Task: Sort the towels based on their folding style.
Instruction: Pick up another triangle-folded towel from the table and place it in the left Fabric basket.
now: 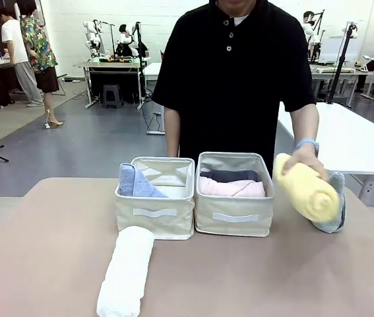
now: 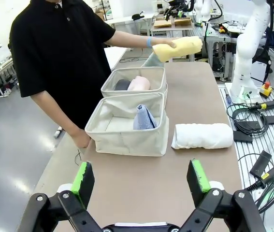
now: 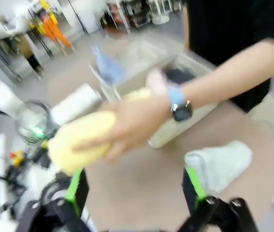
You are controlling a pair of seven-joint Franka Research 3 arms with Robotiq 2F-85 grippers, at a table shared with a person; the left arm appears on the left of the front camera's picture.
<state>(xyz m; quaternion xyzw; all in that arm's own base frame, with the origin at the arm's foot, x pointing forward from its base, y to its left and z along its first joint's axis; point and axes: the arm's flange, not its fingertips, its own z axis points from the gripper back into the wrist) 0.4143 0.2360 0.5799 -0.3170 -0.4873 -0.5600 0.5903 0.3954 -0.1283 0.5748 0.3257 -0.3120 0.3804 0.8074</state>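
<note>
The right gripper and left gripper both stand wide open and empty. Just ahead of the right one, the person's hand, arm outstretched and palm down, clasps the yellow towel. The grey-green towel lies past one finger. The white towel lies ahead of the left gripper, beside a basket.

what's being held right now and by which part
The person's hand grips the rolled yellow terry towel near one end; left gripper and right gripper stand open and empty.
</note>
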